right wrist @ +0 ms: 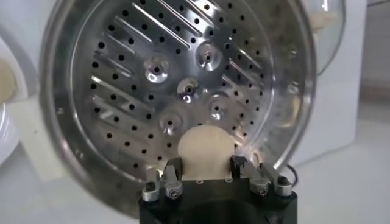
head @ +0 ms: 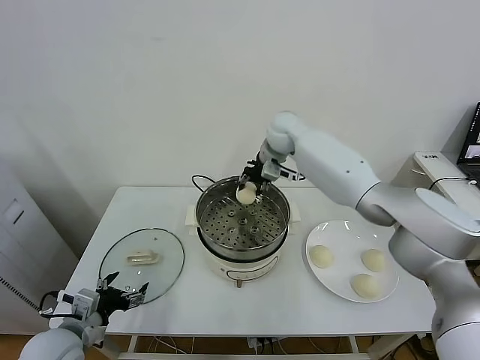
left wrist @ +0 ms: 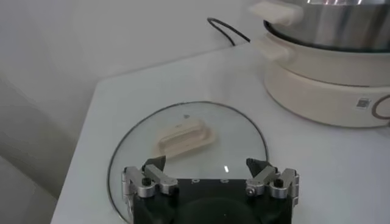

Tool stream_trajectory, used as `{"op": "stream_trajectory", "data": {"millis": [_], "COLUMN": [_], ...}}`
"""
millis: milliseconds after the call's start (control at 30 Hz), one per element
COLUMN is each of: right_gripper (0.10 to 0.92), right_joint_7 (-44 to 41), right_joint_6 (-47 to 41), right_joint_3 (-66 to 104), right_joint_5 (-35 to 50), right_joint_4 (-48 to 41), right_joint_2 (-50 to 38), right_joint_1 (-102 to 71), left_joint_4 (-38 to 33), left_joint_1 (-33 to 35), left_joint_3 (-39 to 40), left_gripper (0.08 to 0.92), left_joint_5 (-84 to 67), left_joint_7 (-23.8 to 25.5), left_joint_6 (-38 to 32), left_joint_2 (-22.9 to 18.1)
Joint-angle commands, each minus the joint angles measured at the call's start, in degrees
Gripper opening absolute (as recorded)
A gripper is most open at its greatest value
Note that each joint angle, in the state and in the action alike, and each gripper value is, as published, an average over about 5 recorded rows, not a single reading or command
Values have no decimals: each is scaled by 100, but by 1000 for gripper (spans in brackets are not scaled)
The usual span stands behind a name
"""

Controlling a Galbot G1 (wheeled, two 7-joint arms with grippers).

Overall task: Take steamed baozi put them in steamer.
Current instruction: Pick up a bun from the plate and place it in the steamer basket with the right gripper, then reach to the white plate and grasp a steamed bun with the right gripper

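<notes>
Your first baozi point(head: 245, 194) is in the air, pinched between the jaws of the right gripper point(head: 248, 189), hanging over the far part of the steamer point(head: 241, 238) just inside its rim. The right wrist view shows the bun point(right wrist: 205, 152) seated between the two fingers with the perforated floor directly beneath it and no bun on that floor yet. You are in the placing step, with one carried and none delivered.

Next, I judge you need to lower it until the bun sits on the floor, then spread the jaws and lift straight up so the soft dough does not cling or roll. Setting it near the wall would leave room for the others.

Three more baozi point(head: 321, 256) wait on the white plate point(head: 330, 281), which stands on the bench point(head: 300, 315) beside the steamer on your right.

Your left gripper point(head: 120, 294) is parked at the near left edge, jaws spread wide and holding nothing, hovering over the glass lid point(head: 166, 259) that lies flat on the bench.
</notes>
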Motion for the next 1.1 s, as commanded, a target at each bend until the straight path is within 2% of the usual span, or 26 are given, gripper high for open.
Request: {"op": "stream_trajectory", "data": {"millis": [33, 133, 300, 400, 533, 667, 900, 1100], "right_gripper": [493, 537, 674, 747, 817, 822, 823, 823], "right_joint_7": [121, 214, 253, 100, -301, -616, -1094, -1141], "right_joint_6": [279, 279, 279, 279, -222, -1595, -3344, -4102], "right_joint_3": [219, 241, 182, -135, -1127, -2348, -4058, -4869], "right_joint_5": [-678, -674, -178, 598, 2431, 4089, 5801, 6374], "right_joint_4": [-100, -113, -60, 38, 317, 697, 1204, 1731], "right_joint_2": [179, 174, 98, -90, -659, -1446, -2518, -3374], "right_joint_1": [-346, -364, -216, 220, 1101, 1865, 2959, 3123], "left_joint_4": [-12, -20, -31, -49, -67, -99, -170, -231], "left_joint_1": [-10, -19, -10, 34, 87, 139, 194, 295], "left_joint_3": [-11, -25, -46, -85, -163, -226, -276, -392], "left_gripper": [823, 823, 823, 823, 823, 823, 823, 823], "left_joint_5": [-10, -22, -40, -40, -49, -62, -73, -86], "left_joint_7": [4, 5, 3, 4, 6, 7, 8, 9], "left_joint_6": [3, 7, 14, 15, 12, 13, 22, 30], "left_joint_2": [12, 11, 8, 8, 11, 21, 28, 8]}}
